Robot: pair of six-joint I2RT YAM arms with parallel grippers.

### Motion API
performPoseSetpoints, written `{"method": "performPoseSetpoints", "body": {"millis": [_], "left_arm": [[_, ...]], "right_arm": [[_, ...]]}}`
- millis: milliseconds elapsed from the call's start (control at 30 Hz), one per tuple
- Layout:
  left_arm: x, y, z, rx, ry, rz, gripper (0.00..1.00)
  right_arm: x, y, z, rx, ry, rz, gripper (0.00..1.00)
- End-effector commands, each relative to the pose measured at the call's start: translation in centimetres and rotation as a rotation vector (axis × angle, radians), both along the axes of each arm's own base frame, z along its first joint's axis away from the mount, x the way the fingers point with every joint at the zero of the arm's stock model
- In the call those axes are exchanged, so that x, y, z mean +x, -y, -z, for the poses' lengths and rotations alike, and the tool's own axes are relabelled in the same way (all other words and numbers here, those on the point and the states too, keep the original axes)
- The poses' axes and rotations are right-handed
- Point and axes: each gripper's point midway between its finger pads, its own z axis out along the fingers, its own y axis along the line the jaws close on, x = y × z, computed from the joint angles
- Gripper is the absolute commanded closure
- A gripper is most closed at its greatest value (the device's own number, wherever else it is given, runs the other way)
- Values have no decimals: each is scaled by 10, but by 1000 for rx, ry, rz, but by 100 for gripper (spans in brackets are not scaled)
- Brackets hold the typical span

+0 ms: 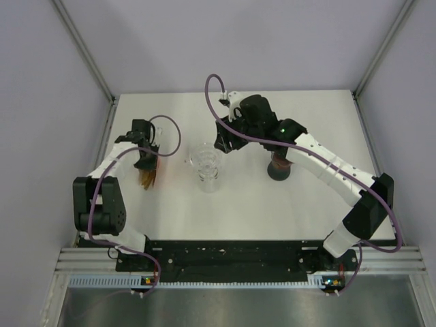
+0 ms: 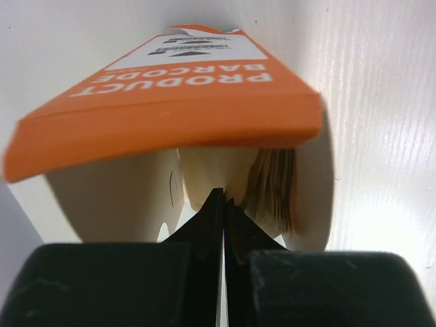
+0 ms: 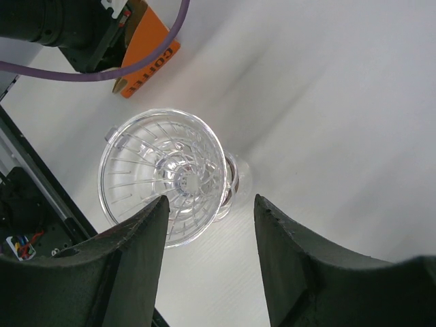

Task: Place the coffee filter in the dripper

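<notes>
An orange filter box (image 2: 170, 102) lies on its side at the table's left (image 1: 149, 178), its open mouth showing a stack of pale coffee filters (image 2: 276, 187). My left gripper (image 2: 223, 195) is at that mouth, jaws shut on the edge of one coffee filter (image 2: 208, 167) that stands apart from the stack. It also shows in the top view (image 1: 146, 162). The clear ribbed dripper (image 1: 206, 161) stands empty on a glass server mid-table. My right gripper (image 3: 211, 204) is open and empty, hovering just right of and above the dripper (image 3: 163, 177).
A dark brown cup-like object (image 1: 279, 169) stands right of the dripper under the right arm. The orange box (image 3: 146, 65) and the left arm's purple cable (image 3: 82, 71) lie beyond the dripper in the right wrist view. Metal posts and grey walls border the table.
</notes>
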Motion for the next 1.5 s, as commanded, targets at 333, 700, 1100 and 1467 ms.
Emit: {"method": "performPoseSetpoints", "body": {"millis": [333,700,1100,1467], "left_arm": [[4,-28,-98,32,224,-43,100],[-10,2,-200,-125,407,1,100],[-21,53,-257,-407,506,69,100],[-23,67,-265,-492,498,88,100]], "right_arm": [[-3,5,-41,66,88,-4,47],[-9,-52,-106,246,260,-61,45],[-35,-186,-113,426,308,-178,36],[4,-200,-77,326,353,-28,43]]}}
